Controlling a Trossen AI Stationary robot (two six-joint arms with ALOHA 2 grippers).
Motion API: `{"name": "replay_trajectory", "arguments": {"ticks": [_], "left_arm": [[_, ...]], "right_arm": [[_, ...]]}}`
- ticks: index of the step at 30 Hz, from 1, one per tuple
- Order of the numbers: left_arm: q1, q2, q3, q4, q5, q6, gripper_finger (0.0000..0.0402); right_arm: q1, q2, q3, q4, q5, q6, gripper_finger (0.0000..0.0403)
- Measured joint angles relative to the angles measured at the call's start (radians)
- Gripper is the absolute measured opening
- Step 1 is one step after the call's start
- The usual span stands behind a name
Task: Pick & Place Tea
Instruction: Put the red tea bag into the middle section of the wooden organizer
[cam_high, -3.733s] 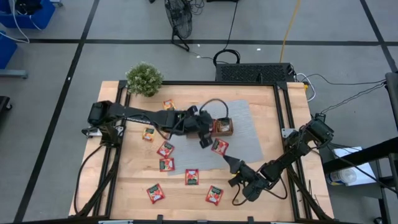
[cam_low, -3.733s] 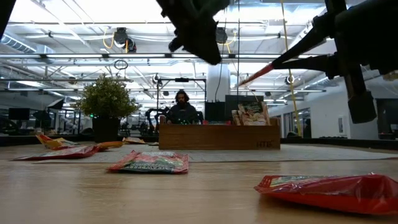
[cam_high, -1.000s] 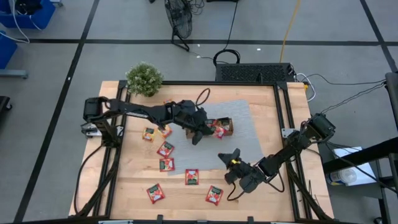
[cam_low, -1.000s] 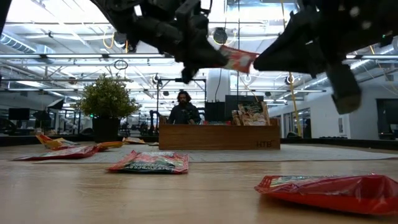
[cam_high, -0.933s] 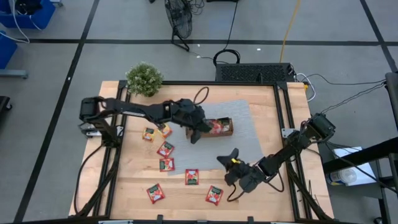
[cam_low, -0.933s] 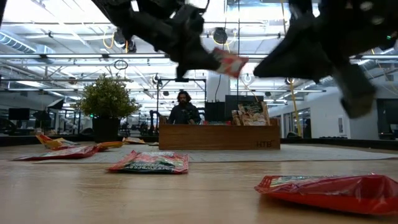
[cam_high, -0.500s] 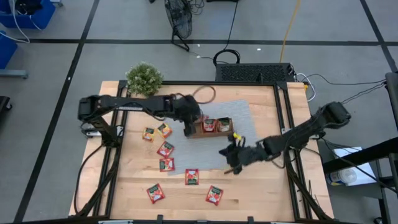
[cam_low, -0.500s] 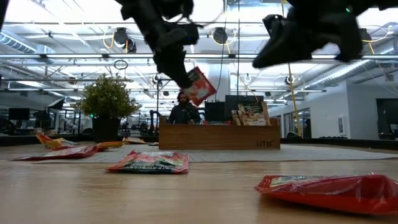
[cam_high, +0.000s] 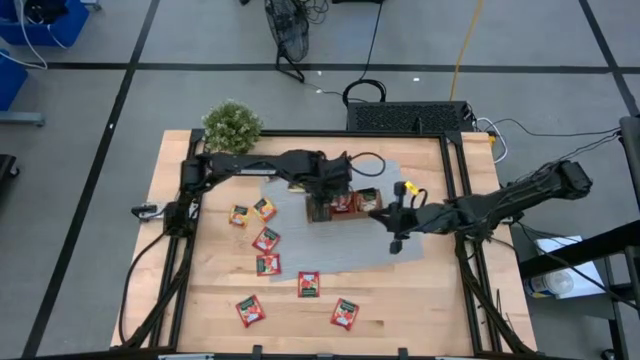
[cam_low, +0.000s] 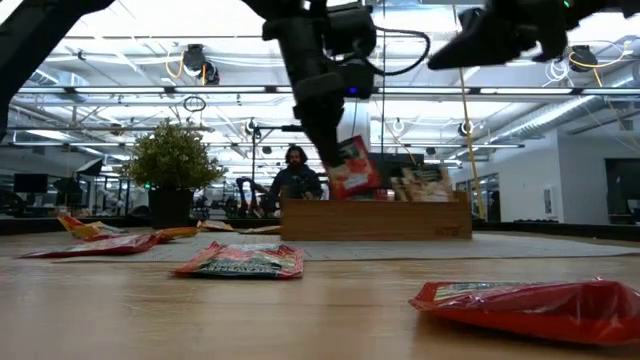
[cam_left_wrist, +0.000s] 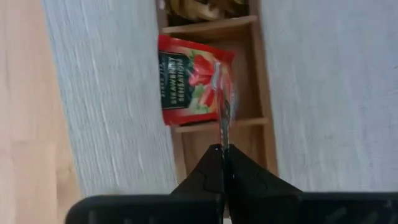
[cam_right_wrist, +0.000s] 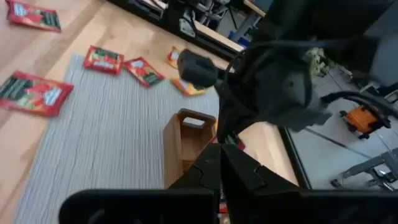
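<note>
- Step: placing. Left gripper (cam_high: 322, 200) is clamped on a red tea sachet (cam_low: 352, 168), held edge-on over the wooden tray (cam_high: 343, 214) on the grey mat (cam_high: 395, 195), toward the counter's far edge, near mid.
- Left wrist view: sachet (cam_left_wrist: 194, 81) hangs over a tray compartment; divider wall just beside it. Other sachets already stand in the tray.
- Next, my guess: lower sachet into the slot, clear of the divider, then let go. Risk: the corner catches on the tray wall.
- Right gripper (cam_high: 393, 228) is closed, holding nothing, hovering over the mat just beside the tray's right end.
- Loose sachets (cam_high: 266, 240) lie on the bare wood counter (cam_high: 220, 290), left-center to near edge; two lie close to the low cam.
- Potted plant (cam_high: 232, 126) at far left corner.
- Room: grey floor, cables, a fan base beyond the far edge; low view shows a lab hall w/ ceiling lights and a person (cam_low: 295, 176) seated behind the tray.
</note>
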Motion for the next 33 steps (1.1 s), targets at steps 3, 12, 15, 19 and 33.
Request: {"name": "replay_trajectory", "arguments": {"ticks": [3,12,15,19,33], "left_arm": [[0.007,0.005,0.031,0.002,0.006,0.016,0.0001],[0.028,0.006,0.087,-0.013,0.006,0.027,0.0001],[0.024,0.006,0.090,0.011,0.007,0.026,0.0001],[0.021,0.007,0.090,0.001,0.007,0.018,0.0001],[0.013,0.134,0.090,-0.010,0.008,0.023,0.0001]], "right_arm": [[0.000,-0.054,-0.067,0.004,0.000,0.007,0.0000],[0.000,-0.196,-0.217,0.181,0.001,-0.027,0.0000],[0.000,-0.232,-0.231,0.192,0.001,-0.049,0.0000],[0.000,-0.255,-0.231,0.189,0.001,-0.031,0.0000],[0.002,-0.251,-0.231,0.130,-0.003,0.008,0.0000]]}}
